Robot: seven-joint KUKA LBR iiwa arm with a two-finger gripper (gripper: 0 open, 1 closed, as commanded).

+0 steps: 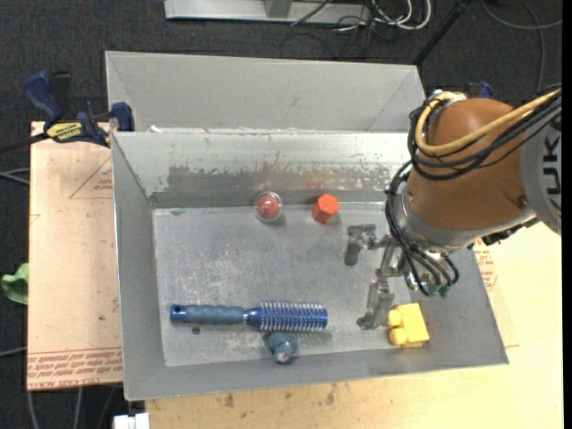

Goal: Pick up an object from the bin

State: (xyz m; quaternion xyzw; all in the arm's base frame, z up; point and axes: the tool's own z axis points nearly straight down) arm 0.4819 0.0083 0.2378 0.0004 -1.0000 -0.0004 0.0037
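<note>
My gripper (362, 284) hangs low over the right part of the bin floor, open, its two fingers spread apart with only bare metal between them. A yellow block (407, 323) lies just to the right of the nearer fingertip (368, 320), close to the bin's front right corner; whether they touch I cannot tell. The bristle end of a blue hairbrush (250, 315) lies on the floor a little to the left of that same fingertip.
A small blue-grey round thing (283, 347) sits at the front wall below the brush head. A reddish ball (268, 206) and a small orange piece (326, 206) rest by the back wall. The arm's orange cover and cables overhang the right wall.
</note>
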